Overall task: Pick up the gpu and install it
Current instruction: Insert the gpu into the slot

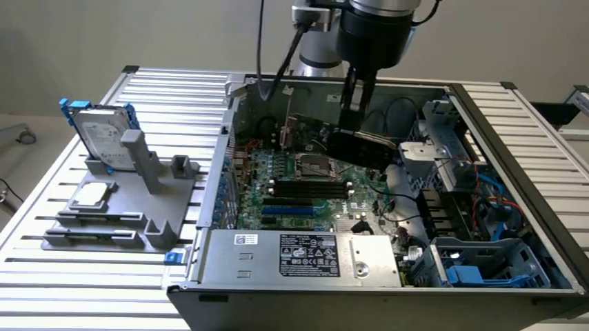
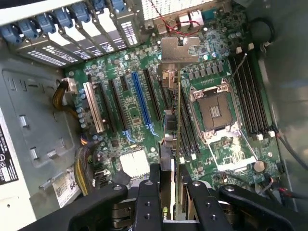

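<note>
The gpu, a flat black card, hangs tilted inside the open computer case, above the motherboard and close to the CPU socket. My gripper reaches down from above and is shut on the card's upper edge. In the wrist view the gpu shows edge-on between my gripper fingers, with its silver end bracket at the far end. The card hovers over the motherboard between the blue slot and the CPU socket, not touching either.
A grey fixture on the slatted table at the exterior view's left holds a silver hard drive in a blue frame and a small square chip. The power supply, cables and a drive cage crowd the case.
</note>
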### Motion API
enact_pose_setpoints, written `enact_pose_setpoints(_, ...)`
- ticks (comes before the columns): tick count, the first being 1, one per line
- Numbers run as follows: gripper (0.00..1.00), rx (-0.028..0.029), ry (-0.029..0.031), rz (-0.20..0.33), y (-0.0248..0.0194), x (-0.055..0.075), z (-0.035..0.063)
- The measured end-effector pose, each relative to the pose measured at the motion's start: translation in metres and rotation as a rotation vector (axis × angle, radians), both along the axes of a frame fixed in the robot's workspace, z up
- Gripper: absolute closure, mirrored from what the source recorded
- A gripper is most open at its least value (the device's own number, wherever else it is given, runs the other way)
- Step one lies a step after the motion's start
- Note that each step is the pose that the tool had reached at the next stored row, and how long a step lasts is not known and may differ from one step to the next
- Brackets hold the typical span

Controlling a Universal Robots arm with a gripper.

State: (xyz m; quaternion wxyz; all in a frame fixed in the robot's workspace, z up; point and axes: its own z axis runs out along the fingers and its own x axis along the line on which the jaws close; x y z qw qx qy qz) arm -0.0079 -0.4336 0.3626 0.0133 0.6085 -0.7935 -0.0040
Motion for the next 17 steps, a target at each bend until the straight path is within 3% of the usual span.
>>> enact_pose_setpoints(6,0.74,-0.0002,-0.0067,0.108,0.0000,0.000,-0.0040)
enact_pose_setpoints(8,0.74,-0.0005,-0.0141,0.125,0.0000,-0.001,-0.0057)
enact_pose_setpoints(13,0.74,-0.0023,-0.0382,0.126,0.0000,-0.022,-0.0098)
enact_pose_setpoints(17,0.74,-0.0024,-0.0407,0.132,-0.0016,-0.027,-0.0116)
